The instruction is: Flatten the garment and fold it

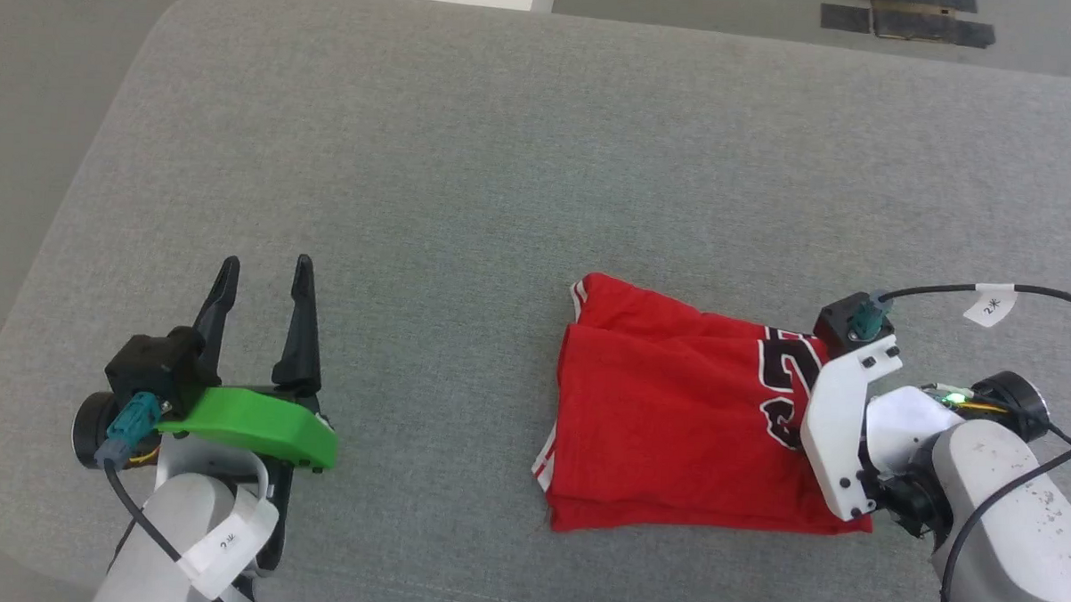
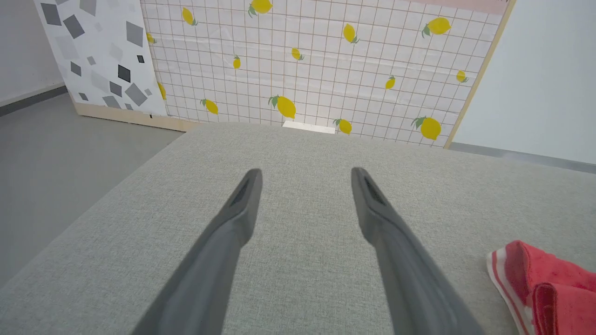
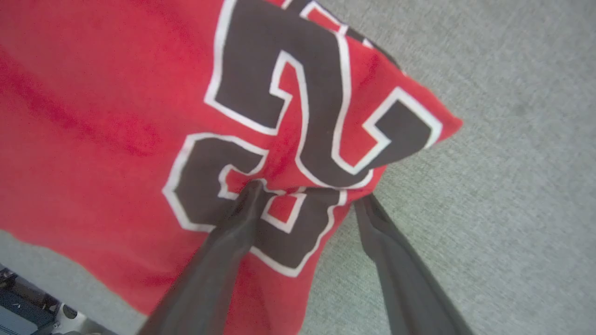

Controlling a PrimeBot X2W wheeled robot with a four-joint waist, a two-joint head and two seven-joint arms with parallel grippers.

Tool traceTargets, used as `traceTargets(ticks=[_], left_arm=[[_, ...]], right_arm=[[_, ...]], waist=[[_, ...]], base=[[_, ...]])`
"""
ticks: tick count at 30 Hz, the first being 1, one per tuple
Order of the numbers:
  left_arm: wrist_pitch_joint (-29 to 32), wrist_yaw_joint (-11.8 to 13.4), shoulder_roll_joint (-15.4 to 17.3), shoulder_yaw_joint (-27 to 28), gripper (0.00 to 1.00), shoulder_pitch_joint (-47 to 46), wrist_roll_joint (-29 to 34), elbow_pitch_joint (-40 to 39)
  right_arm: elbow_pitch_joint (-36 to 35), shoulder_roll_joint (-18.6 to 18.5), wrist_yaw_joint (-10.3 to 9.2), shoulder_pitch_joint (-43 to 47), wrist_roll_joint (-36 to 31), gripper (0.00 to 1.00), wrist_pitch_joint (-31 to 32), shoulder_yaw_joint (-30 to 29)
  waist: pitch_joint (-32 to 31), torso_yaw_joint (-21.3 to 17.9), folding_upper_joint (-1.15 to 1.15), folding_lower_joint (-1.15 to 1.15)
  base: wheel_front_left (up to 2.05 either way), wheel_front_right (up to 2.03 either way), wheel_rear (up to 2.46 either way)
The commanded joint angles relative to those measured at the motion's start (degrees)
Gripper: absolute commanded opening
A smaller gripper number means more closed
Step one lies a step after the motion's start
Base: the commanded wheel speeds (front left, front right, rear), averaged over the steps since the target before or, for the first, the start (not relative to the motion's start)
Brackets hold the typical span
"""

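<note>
Right tool [image 3: 309,193] spread, straddling edge of folded garment [image 1: 674,413] at dark numeral; white wrist bracket [image 1: 838,427] hides its fingers in head view. Left tool [image 1: 265,269] spread, empty, over bench [image 1: 469,156]; lemon-print panel [image 2: 326,60] beyond.

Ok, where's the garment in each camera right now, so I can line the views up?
Head view: garment lies lower right of centre, striped trim on its left edge.
Left wrist view: its corner with that trim pokes in at bottom right.
Right wrist view: it covers the left and centre, dark number graphic up.
Shared landmark: the grey fabric surface under it in all three.
</note>
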Motion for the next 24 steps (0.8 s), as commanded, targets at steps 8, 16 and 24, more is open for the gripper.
traceTargets(ticks=[8, 16, 24], left_arm=[[-0.6, -0.4, -0.3, -0.3, 1.0, -0.7, 0.2, 1.2], [-0.8, -0.7, -0.2, -0.6, 1.0, -0.4, 0.1, 2.1], [-0.8, -1.0, 0.2, -1.0, 1.0, 0.4, -0.2, 2.9]], right_arm=[[3.8, -0.3, -0.06, 1.9, 2.4, 0.0, 1.5, 2.3], [2.8, -0.9, -0.06, 1.1, 3.9, 0.0, -2.7, -0.2], [-0.4, -2.8, -0.06, -0.8, 4.9, 0.0, -5.5, 0.1]], waist=[[-0.3, 0.8, 0.0, 0.0], [-2.0, 0.7, 0.0, 0.0], [-5.5, -1.0, 0.0, 0.0]], base=[[0.0, 0.0, 0.0], [0.0, 0.0, 0.0], [0.0, 0.0, 0.0]])
